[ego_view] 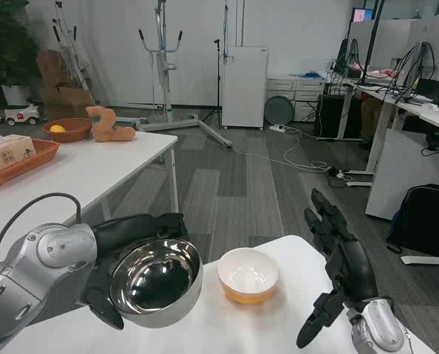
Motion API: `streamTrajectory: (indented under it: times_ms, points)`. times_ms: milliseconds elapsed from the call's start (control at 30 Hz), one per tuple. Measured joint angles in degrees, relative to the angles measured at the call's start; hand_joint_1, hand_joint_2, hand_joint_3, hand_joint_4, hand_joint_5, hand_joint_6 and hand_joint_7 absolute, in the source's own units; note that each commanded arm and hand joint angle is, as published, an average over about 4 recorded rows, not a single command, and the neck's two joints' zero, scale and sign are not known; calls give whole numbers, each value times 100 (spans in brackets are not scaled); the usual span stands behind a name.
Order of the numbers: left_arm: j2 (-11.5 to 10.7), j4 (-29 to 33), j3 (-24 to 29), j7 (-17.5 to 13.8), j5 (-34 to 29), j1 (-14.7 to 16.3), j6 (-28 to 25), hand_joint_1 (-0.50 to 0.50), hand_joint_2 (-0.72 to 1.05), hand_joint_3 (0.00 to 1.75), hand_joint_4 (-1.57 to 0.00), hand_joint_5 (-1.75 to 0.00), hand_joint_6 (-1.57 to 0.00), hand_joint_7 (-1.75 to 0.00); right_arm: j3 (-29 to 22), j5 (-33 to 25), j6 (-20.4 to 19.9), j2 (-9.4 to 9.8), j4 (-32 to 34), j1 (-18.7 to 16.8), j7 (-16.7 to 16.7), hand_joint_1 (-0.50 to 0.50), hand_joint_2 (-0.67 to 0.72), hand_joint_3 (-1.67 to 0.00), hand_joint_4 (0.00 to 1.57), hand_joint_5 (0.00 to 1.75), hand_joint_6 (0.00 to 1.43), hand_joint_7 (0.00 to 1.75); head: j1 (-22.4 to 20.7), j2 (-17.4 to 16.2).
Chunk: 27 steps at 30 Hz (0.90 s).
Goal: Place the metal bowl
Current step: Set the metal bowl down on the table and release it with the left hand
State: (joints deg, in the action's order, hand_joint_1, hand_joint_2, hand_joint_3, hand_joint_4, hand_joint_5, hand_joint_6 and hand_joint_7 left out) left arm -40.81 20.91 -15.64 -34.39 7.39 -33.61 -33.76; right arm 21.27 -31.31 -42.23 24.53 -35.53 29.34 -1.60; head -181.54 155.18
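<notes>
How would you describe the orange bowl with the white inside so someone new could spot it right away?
Start at the near white table between the two arms. Just right of the metal bowl that the left robot hand holds sits the small bowl, upright on the tabletop and touched by neither hand. It is orange outside and glossy white inside, whereas its neighbour is mirror-like silver steel.

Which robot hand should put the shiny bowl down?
Left. The left hand already holds the metal bowl just over the table, beside the orange bowl. The right hand is open and holds nothing.
</notes>
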Motion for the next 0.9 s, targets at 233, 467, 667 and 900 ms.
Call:
streamTrajectory:
  times_ms: [233, 467, 667, 900]
  points:
    - [43, 0, 12, -50, 103, 36, 0, -29, 96, 166, -135, -175, -61, -168, -123, -34, -20, -4, 0, -6, -77, -33, 60, 0, 0, 0, 0, 21, 33, -73]
    - [44, 0, 13, -51, 105, 39, 0, -28, 96, 168, -137, -175, -60, -168, -134, -35, -20, -4, 8, -24, -82, -33, 60, 0, 0, 0, 0, 21, 47, -57]
    - [47, 0, 13, -51, 105, 41, 0, -28, 96, 172, -135, -175, -60, -168, -139, -35, -21, -4, 76, -49, -86, -33, 60, 0, 0, 0, 0, 21, 81, -23]
    - [62, 0, 13, -52, 105, 45, 0, -28, 96, 166, -135, -175, -62, -168, -143, -38, -21, -4, 81, -57, -97, -33, 60, 0, 0, 0, 0, 21, 30, 24]
